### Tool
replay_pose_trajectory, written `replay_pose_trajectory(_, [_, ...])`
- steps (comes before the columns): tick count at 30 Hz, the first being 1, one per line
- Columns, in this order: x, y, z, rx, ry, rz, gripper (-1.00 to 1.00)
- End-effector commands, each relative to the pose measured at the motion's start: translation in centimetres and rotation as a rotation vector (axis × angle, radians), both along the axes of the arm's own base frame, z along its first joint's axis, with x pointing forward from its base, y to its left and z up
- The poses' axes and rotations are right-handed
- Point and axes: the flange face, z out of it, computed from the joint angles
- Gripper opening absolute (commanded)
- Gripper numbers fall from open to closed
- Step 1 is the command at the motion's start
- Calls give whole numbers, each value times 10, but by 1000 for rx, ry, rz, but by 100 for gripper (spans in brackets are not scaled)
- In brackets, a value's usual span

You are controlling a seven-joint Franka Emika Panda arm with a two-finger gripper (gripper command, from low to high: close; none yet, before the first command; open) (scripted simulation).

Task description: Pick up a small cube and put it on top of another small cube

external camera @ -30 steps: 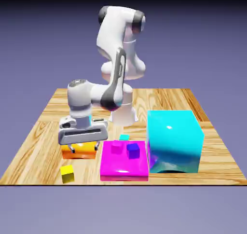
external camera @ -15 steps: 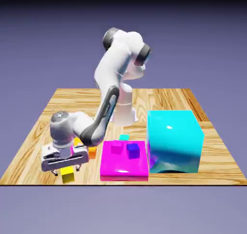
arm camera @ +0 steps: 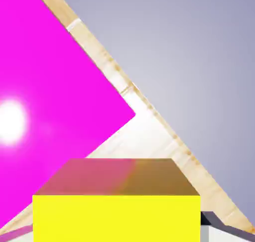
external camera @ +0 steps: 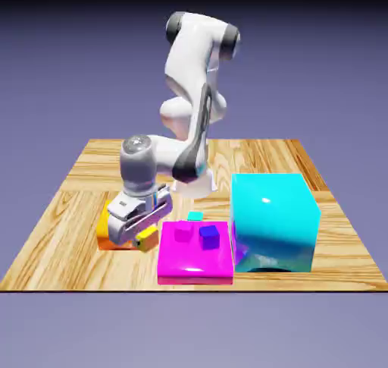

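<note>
The tiny yellow small cube hangs just above the table, between the orange block and the magenta slab. My gripper is shut on it and the hand is turned. In the hand view the yellow cube fills the bottom middle and covers most of the fingers; a grey fingertip shows at its right. On the slab sit a tiny magenta cube and a tiny blue-purple cube.
A large glossy cyan cube stands right of the slab. A tiny cyan cube lies behind the slab. The magenta slab fills the hand view's left, with the table's wooden edge running beside it.
The gripper came down at the front left, shut on the yellow cube, and has carried it up and toward the exterior view's right, next to the orange block.
</note>
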Motion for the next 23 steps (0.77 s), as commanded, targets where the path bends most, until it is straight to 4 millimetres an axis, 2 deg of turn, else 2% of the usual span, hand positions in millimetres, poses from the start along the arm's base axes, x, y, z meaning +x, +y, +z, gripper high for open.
replay_pose_trajectory(1, [-4, 13, 5, 2, -2, 70, -100])
replay_pose_trajectory(6, [-31, 77, 29, 6, -17, 429, -100])
replay_pose_trajectory(11, [-67, 135, 49, -5, -51, 798, -100])
replay_pose_trajectory(12, [-74, 144, 52, -9, -58, 858, -100])
replay_pose_trajectory(13, [-74, 144, 52, -9, -58, 858, -100])
replay_pose_trajectory(19, [-73, 142, -16, -8, -58, 858, -100])
replay_pose_trajectory(20, [-73, 142, -17, -9, -58, 858, -100])
replay_pose_trajectory(21, [-73, 142, -17, -9, -58, 858, 100])
replay_pose_trajectory(22, [-73, 142, -17, -9, -58, 858, 100])
replay_pose_trajectory(23, [-72, 144, -6, -5, -58, 860, 100])
